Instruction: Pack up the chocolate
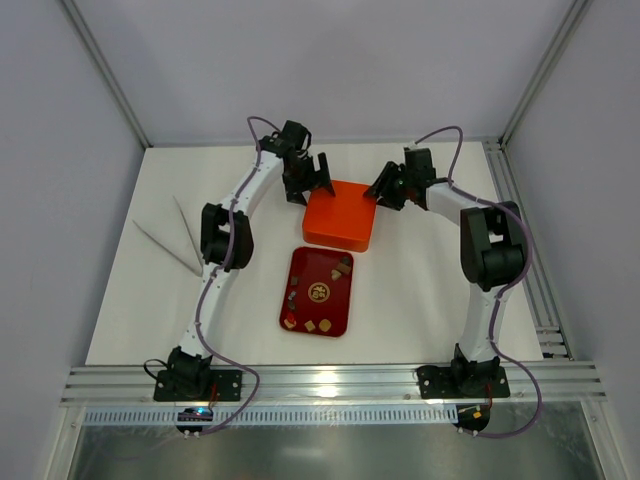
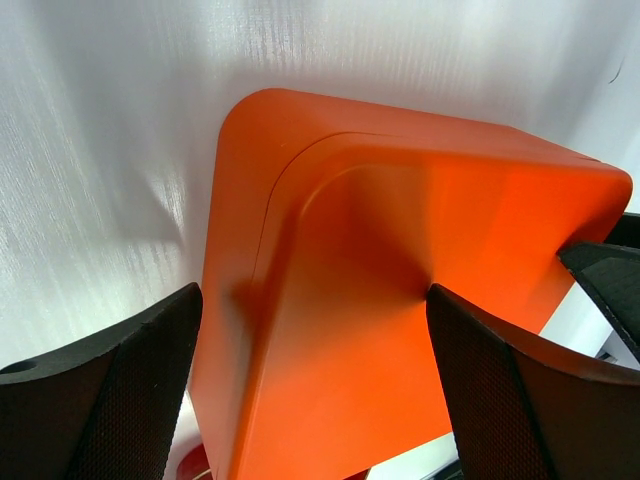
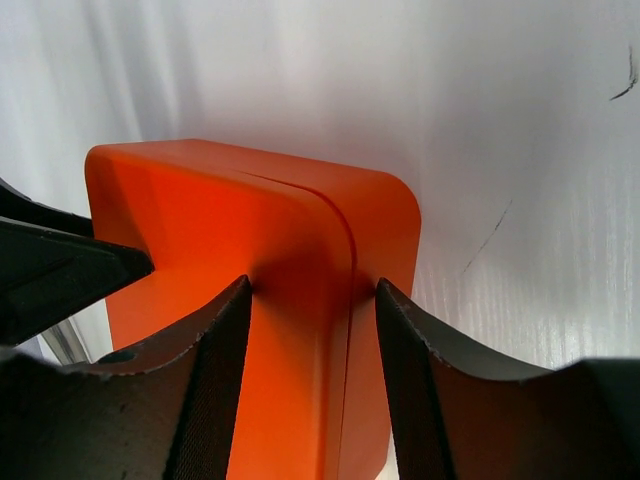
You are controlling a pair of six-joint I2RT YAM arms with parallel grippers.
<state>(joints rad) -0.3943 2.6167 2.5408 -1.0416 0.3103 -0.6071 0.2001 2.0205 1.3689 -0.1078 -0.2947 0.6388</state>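
You have a white table [image 1: 430, 300] closed in on three sides by plain, pale grey panels: a back wall [image 1: 330, 60], a left wall [image 1: 50, 200] and a right wall [image 1: 600, 200]; bare aluminium posts [image 1: 105, 75] rise slantwise at the two far corners; along the near edge you see a band of aluminium rails [image 1: 340, 378], with a pale slotted strip [image 1: 330, 413] just below it and a dull grey metal sheet [image 1: 330, 455] beneath that; a narrower side rail [image 1: 520, 240] runs down the table's right edge; the light is soft and even, shadows are faint; seen close from the right wrist, the tabletop shows a fine streaked sheen and a thin dark scratch [image 3: 487, 240].
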